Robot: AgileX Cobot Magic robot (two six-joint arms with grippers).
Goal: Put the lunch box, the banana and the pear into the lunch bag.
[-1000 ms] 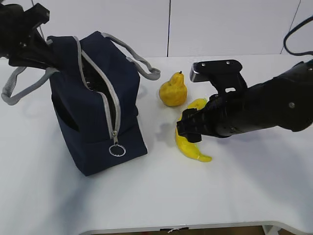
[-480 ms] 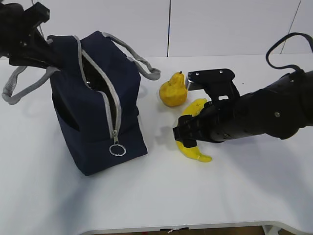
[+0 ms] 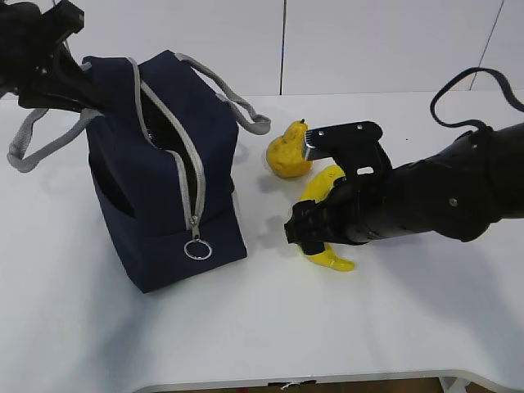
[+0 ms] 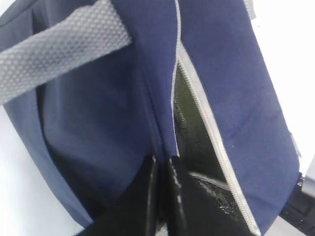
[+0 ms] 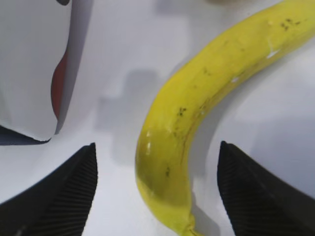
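Observation:
The navy lunch bag (image 3: 164, 176) stands on the left of the table with its grey zipper open down the top and front. My left gripper (image 4: 161, 166) is shut on the bag's fabric edge beside the zipper, at the top rear. The yellow banana (image 5: 197, 108) lies on the table right of the bag. My right gripper (image 3: 304, 233) is low over it, open, one finger on each side of its lower end and neither touching. The pear (image 3: 288, 151) stands upright just behind the banana. The lunch box is out of view.
Grey handles (image 3: 246, 110) hang off both sides of the bag, and a metal ring pull (image 3: 195, 248) hangs at its front. In the right wrist view a white and red shape sits close on the left. The table's front edge runs along the bottom.
My right arm has moved left and down, bringing its open fingers astride the banana's lower end. The left gripper keeps its hold on the bag, which has barely shifted.

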